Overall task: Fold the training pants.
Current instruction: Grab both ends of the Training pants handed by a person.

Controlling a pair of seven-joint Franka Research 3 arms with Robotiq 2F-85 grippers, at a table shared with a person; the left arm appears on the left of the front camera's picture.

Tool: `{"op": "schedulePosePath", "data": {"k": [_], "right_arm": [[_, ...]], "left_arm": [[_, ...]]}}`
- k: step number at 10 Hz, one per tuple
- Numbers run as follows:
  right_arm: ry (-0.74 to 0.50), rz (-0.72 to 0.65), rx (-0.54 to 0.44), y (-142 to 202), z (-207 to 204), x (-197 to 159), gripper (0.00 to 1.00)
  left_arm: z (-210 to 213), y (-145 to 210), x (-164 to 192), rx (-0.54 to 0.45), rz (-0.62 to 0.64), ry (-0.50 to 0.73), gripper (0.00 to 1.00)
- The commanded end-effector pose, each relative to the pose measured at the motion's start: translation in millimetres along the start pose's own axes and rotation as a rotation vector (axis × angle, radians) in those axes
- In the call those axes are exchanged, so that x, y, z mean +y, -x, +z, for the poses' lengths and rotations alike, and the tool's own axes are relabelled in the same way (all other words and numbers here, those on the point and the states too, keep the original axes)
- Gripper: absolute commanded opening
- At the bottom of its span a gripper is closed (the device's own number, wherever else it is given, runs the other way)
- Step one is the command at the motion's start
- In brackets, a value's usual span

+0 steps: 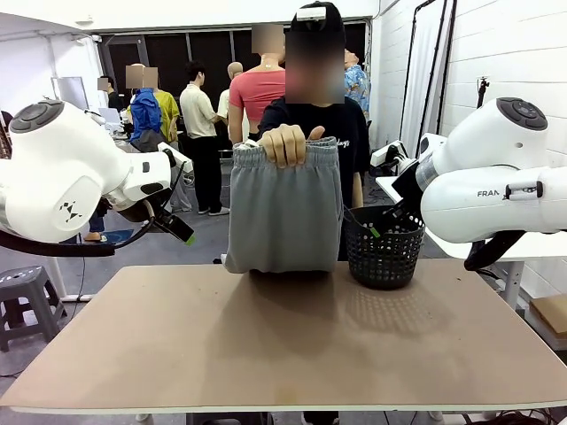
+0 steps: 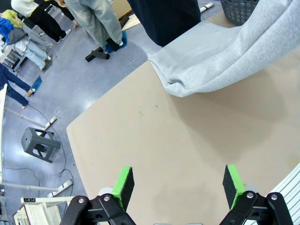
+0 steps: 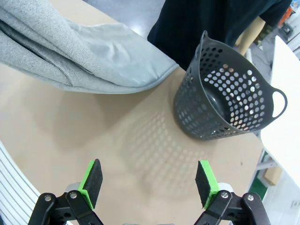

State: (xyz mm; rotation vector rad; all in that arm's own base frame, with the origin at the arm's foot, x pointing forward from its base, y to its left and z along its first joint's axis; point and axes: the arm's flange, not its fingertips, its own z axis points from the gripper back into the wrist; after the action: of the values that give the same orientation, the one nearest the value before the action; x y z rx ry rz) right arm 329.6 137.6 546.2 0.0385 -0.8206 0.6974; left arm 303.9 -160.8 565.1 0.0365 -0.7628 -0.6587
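Note:
The light grey training pants (image 1: 283,208) hang folded from a person's hand (image 1: 285,143) at the far side of the table, their lower end just above the tabletop. The same grey cloth shows at the top right of the left wrist view (image 2: 225,56) and the top left of the right wrist view (image 3: 79,51). My left gripper (image 2: 178,185) is open above bare table, well short of the pants. My right gripper (image 3: 149,183) is also open, with nothing between its fingers, hovering near the basket. In the front view both arms are raised at the table's sides.
A black mesh basket (image 1: 384,252) stands at the far right of the brown table (image 1: 283,345), right of the pants; it looks empty in the right wrist view (image 3: 227,98). People stand in the background beyond the table. A grey stool (image 2: 40,143) sits on the floor left of the table.

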Motion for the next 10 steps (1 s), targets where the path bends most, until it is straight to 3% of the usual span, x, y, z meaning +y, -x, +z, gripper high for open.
{"op": "schedulePosePath", "data": {"k": [1,7,10], "right_arm": [[0.000,0.000,0.000,0,0,0,1.00],[-0.030,0.465,-0.027,-5,13,-10,1.00],[-0.097,0.638,-0.034,-6,13,-19,1.00]], "left_arm": [[0,0,0,0.000,0.000,0.000,1.00],[2,-14,15,-0.007,-0.536,0.075,1.00],[-11,-16,22,-0.082,-0.723,0.164,1.00]]}}
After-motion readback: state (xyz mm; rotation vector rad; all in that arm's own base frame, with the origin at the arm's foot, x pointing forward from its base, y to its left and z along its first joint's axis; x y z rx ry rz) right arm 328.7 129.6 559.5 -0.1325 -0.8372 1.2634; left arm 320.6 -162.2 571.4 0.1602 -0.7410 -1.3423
